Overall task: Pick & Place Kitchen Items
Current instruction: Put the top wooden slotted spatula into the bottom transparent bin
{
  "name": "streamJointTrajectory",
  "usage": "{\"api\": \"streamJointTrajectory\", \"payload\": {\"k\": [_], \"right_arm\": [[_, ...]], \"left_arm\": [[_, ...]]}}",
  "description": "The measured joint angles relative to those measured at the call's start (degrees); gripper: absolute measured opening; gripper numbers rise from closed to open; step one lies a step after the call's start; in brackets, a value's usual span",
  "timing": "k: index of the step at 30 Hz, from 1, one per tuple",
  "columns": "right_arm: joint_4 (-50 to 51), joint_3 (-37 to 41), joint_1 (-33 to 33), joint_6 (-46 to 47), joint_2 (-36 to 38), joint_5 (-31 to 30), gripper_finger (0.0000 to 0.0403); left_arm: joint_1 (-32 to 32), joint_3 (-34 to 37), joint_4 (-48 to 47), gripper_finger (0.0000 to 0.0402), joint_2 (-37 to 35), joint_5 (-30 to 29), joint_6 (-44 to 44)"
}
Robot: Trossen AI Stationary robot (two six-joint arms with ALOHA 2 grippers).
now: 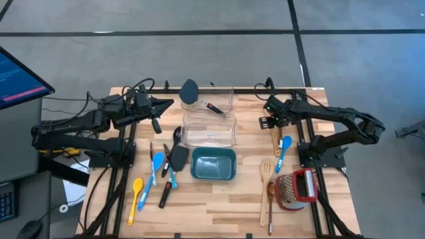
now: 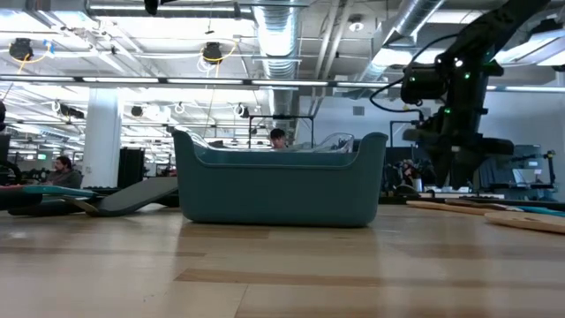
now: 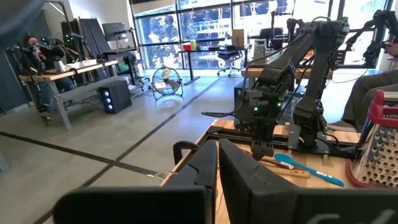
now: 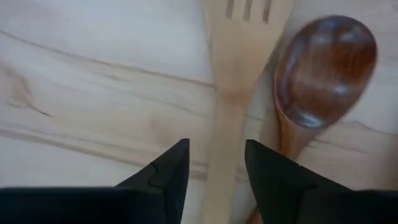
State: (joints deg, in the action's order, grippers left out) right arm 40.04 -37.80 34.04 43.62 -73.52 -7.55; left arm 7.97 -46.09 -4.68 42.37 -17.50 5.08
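Progress: early, by the look of it; only one utensil sits in a container, and nearly all the rest lie loose on the worktop (image 1: 219, 199).
Done: a black spatula (image 1: 193, 94) rests with its head over the far rim of the clear tub (image 1: 209, 123) and its handle running down inside.
Left, near side of left arm: a cluster beside the teal bin (image 1: 213, 164) holds a yellow spoon (image 1: 135, 193), a blue spoon (image 1: 155, 166), another black spatula (image 1: 174, 164) and more dark-handled pieces that are hard to tell apart.
Left, near side of right arm: a pale slotted spatula (image 1: 266, 179) and a brown wooden spoon (image 1: 271, 202) lie side by side next to a red-handled grater (image 1: 297, 188); a second blue spoon (image 1: 285, 151) lies just beside a pale wooden handle under the right arm.
Clear tub: apart from the spatula, nothing else can be made out in it.
Teal bin: looks bare inside from above.
Right claw (image 4: 216, 163): spread, hanging low over the worktop with the handle of a slotted wooden spatula (image 4: 239, 56) between its fingers, not yet pinched; a dark wooden spoon (image 4: 323, 68) lies touching that spatula.
Left claw (image 3: 217, 163): pressed together with nothing in it, raised at the far left of the worktop, waiting.
Judged step: the right arm seems set to take a wooden utensil next.
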Motion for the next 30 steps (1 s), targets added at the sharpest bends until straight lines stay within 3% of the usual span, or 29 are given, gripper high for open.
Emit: {"api": "streamJointTrajectory", "payload": {"k": [16,25,30], "right_arm": [[-2.86,1.85,-0.13,1.46,-0.49,-0.07,0.0151],[-4.65,1.46,-2.85,1.46,-11.50,-1.91,0.0153],[-4.49,1.00,-4.12,1.48,-13.64,-3.28,0.0137]], "left_arm": [[0.00,0.00,-0.01,0.0004,0.00,-0.01,-0.02],[-0.02,0.00,-0.01,0.0004,0.00,0.00,-0.02],[-0.02,0.00,-0.01,0.0004,0.00,0.00,-0.02]]}}
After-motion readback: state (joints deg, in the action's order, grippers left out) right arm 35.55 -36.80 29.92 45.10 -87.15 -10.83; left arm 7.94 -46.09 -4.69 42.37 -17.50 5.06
